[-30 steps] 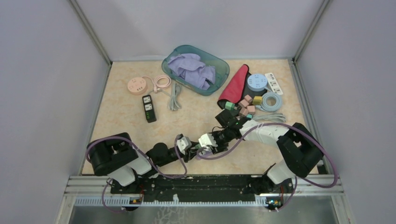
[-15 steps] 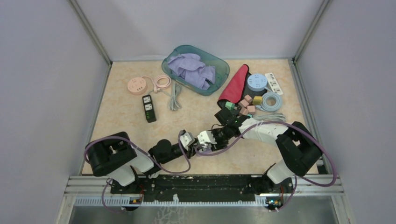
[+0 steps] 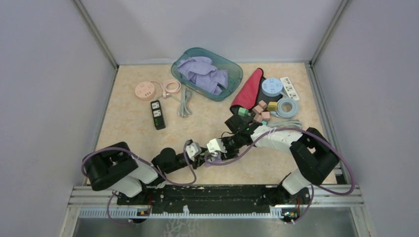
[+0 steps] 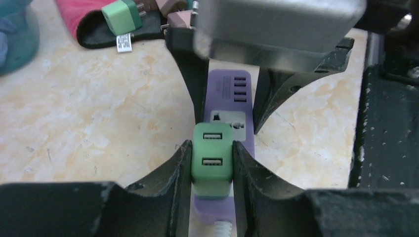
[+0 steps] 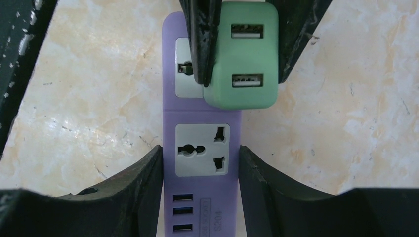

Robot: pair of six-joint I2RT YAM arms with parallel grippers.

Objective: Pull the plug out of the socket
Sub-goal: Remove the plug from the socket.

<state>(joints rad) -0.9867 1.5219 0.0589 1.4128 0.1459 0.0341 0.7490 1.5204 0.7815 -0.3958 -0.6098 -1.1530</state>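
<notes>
Purple power strip (image 5: pixel 200 112): one. Green plug (image 5: pixel 241 54) over it: one. Round strips (image 3: pixel 145 91) (image 3: pixel 272 87): two.

matt green plastic plug (image 4: pixel 211 158), smooth purple plastic socket strip (image 5: pixel 201 113)

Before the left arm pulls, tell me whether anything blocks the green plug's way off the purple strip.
Nothing visible does: the left gripper clamps the green plug, and the right gripper pins the purple strip.
</notes>
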